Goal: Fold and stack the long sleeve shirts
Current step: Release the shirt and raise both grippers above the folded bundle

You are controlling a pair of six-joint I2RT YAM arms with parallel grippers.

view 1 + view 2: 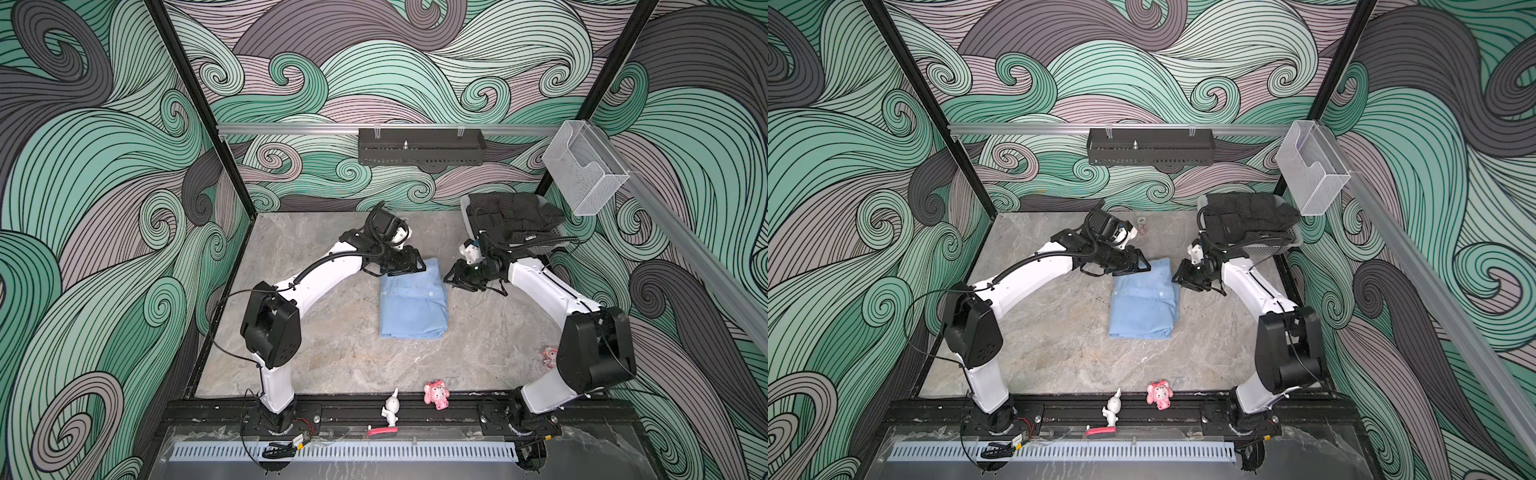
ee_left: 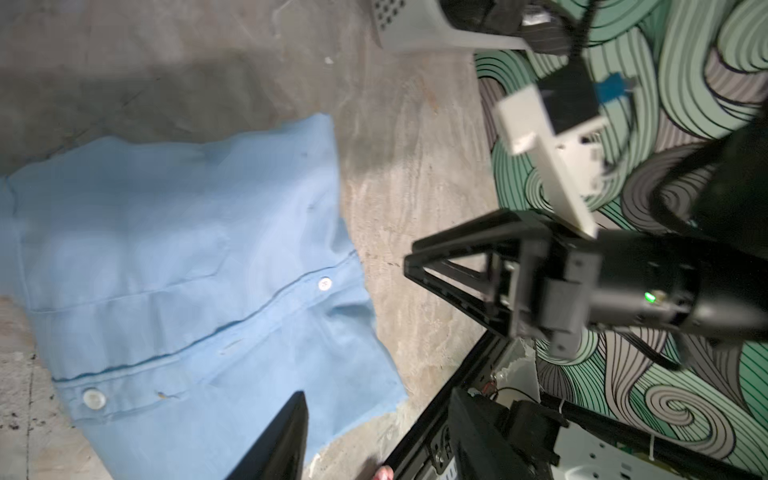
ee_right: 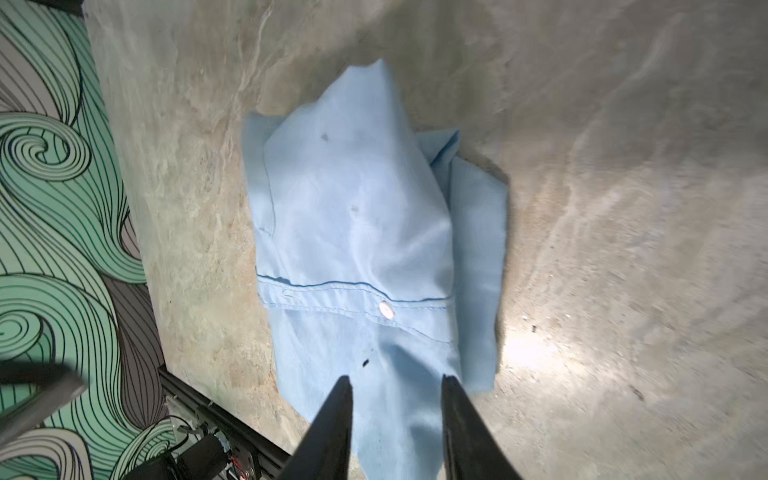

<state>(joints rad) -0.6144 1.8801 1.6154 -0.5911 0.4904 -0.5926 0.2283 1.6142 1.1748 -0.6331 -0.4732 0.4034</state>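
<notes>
Folded into a rough rectangle and lying flat near the middle of the grey marbled table [image 1: 332, 357]: the light-blue button-front shirt [image 1: 413, 309], between the two arms, at the same spot in both top views (shirt [image 1: 1144, 307]). Across its upper layer, a stitched placket with pale buttons [image 2: 324, 284].

Over the shirt's far left corner, the left gripper [image 1: 409, 266], jaws parted, nothing between them. In the left wrist view both black fingers [image 2: 291, 432] in frame, one above the blue cloth of the shirt [image 2: 187, 249] (blurred, so cannot tell whether touching the fabric).

Just beside the shirt's far right edge, the right gripper [image 1: 455, 278], jaws a moderate way apart and empty. From its own wrist, the right gripper [image 3: 397, 382] with both dark fingers separated, and the shirt [image 3: 361, 232] lying loose beyond the tips. From the left wrist, the right gripper [image 2: 409, 259] apart from the cloth's edge, a strip of bare table between.

In the far right corner behind the right arm, a pale perforated basket [image 1: 1266, 249] heaped with a dark quilted garment [image 1: 1246, 220]. At the near edge, a pink pig toy [image 1: 436, 394] and a white figurine [image 1: 391, 409], both well apart from the shirt.
</notes>
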